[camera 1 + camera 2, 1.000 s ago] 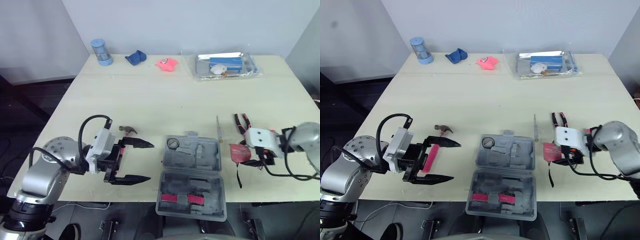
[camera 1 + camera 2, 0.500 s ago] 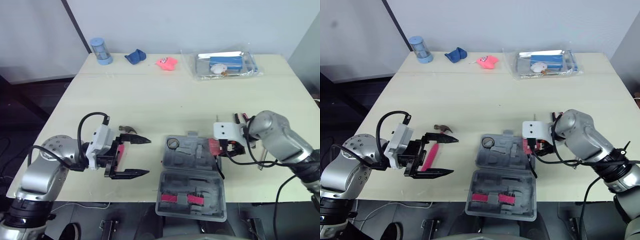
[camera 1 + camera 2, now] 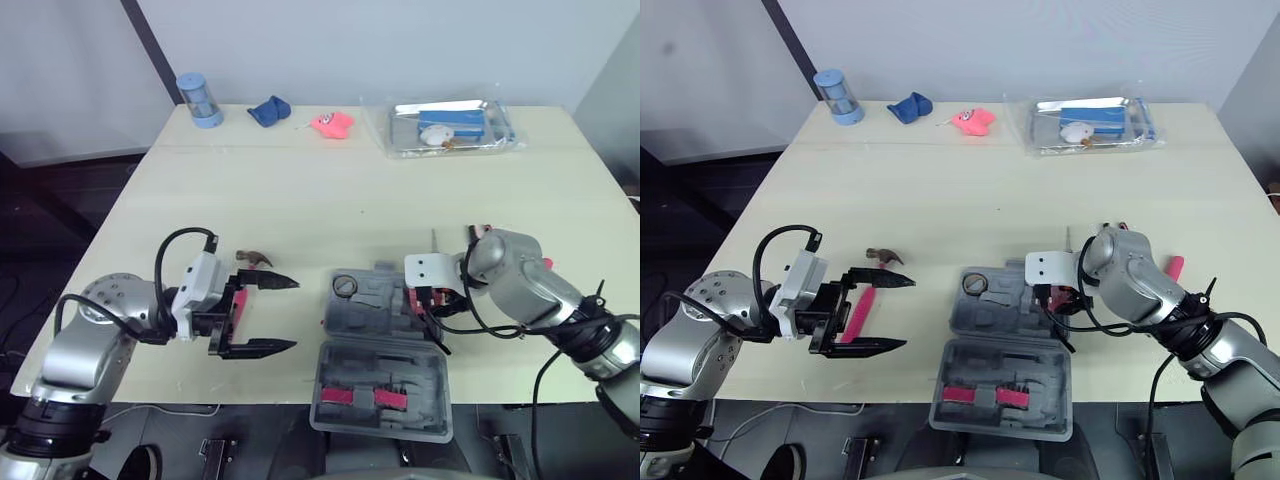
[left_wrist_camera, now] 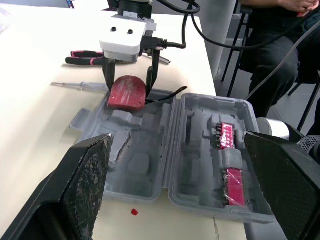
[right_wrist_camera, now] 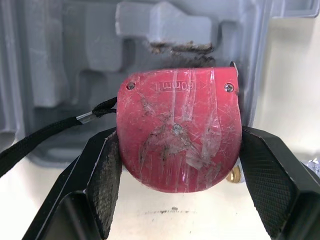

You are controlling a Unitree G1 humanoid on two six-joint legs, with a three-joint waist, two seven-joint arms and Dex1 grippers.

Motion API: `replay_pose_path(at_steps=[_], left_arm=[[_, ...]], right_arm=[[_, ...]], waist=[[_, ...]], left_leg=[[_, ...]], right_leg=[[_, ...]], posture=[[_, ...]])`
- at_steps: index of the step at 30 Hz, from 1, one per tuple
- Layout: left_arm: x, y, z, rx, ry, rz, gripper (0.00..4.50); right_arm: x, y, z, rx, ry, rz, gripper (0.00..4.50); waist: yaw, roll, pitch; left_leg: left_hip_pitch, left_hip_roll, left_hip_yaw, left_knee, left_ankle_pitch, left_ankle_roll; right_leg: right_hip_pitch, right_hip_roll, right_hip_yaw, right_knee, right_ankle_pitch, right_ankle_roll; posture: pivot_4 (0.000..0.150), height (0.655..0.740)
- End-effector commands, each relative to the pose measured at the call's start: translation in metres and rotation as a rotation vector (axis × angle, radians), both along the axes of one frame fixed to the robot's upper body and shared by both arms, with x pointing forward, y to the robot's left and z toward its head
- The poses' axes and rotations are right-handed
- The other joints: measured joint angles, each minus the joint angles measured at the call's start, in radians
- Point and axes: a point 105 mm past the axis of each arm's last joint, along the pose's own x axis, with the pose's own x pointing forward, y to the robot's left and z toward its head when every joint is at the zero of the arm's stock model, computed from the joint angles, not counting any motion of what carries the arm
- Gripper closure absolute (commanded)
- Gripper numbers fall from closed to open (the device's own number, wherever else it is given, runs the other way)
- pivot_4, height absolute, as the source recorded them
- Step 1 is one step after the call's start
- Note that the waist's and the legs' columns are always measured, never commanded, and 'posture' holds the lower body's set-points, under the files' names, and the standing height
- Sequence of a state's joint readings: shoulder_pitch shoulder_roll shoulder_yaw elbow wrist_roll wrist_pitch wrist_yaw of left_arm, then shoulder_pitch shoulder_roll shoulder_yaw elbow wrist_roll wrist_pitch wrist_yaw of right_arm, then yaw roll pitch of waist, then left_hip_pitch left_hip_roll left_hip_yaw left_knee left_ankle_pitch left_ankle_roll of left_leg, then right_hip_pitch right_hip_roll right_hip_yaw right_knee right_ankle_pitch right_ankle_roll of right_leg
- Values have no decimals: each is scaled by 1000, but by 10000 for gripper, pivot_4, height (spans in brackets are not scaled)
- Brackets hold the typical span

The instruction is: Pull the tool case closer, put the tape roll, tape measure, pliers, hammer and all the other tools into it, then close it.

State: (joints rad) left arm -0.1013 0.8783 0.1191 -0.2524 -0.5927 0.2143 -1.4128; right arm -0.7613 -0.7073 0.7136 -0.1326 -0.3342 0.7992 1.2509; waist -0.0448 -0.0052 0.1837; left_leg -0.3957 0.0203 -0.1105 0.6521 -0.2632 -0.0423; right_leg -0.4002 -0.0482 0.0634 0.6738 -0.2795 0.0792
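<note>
Right wrist view: we're right on top of the red tape measure [image 5: 177,127]. It sits over the edge of the tool case [image 5: 65,60], its black strap trailing across the grey tray.
Left wrist view: this shows what the close-up hides. The right gripper [image 4: 128,86] points down at the tray's far side, with the pliers [image 4: 85,56] and a thin screwdriver [image 4: 80,86] lying on the table just behind it. A seated person's legs [image 4: 280,50] show past the table edge.
Head views: the case lies open at the near table edge, lid half nearest us.
Right jaws: clamped on both sides of the tape measure. We can't tell whether it touches the tray.
Left jaws: the left gripper [image 3: 290,314] is spread wide and holds nothing, left of the case.
Hammer: the hammer [image 3: 253,261] lies on the table at the left gripper, its pink handle showing between the fingers.
</note>
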Motion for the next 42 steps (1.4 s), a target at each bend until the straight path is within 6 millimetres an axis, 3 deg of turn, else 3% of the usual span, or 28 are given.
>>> replay_pose_path(at_steps=[1, 10, 12, 14, 29, 33, 39, 42], left_arm=[[-1, 1, 6, -4, -32, 1, 0], [-2, 0, 4, -6, -23, -2, 0], [-2, 0, 3, -7, -22, -3, 0], [-2, 0, 3, -8, -19, -5, 0], [-4, -3, 2, -11, -13, -8, 0], [-4, -3, 4, -16, -14, -9, 0], [-4, -5, 8, -33, -14, -11, 0], [-4, -6, 9, -36, -13, -13, 0]], right_arm=[[1, 0, -2, -3, -15, -27, 15542], [2, -2, -3, -6, -23, -40, 15542], [2, -2, -3, -9, -25, -36, 4655], [2, -3, -1, -6, -27, -40, 694], [-1, -4, 38, 105, -84, -75, 694], [-7, -10, 50, 283, -68, -109, 694], [-10, -24, 50, 515, -102, -142, 694], [-15, -35, 42, 652, -109, -210, 8446]], waist=[[0, 0, 0], [0, 0, 0], [0, 0, 0], [0, 0, 0], [0, 0, 0], [3, 0, 0], [2, -1, 0], [3, -1, 0]], left_leg=[[0, 0, 0, 0, 0, 0], [0, 0, 0, 1, 0, 0], [0, 0, 0, 1, 0, 0], [0, 0, 0, 1, 0, 0], [0, 0, 0, 1, 0, 0], [0, 0, 0, 1, 0, 0], [0, 0, 0, 1, 0, 0], [0, 0, 0, 1, 0, 0]], right_leg=[[0, 0, 0, 0, 0, 0], [0, 0, 0, 1, 0, 0], [0, 0, 0, 1, 0, 0], [0, 0, 0, 1, 0, 0], [0, 0, 0, 2, 0, 0], [0, 0, 0, 1, 0, 0], [0, 0, 0, 2, 0, 0], [0, 0, 1, 2, 0, 0]], posture=[[1500, 7400], [1500, 7400], [1500, 7400], [1500, 7400], [1500, 7400], [1500, 7400], [1500, 7400], [1500, 7400]])
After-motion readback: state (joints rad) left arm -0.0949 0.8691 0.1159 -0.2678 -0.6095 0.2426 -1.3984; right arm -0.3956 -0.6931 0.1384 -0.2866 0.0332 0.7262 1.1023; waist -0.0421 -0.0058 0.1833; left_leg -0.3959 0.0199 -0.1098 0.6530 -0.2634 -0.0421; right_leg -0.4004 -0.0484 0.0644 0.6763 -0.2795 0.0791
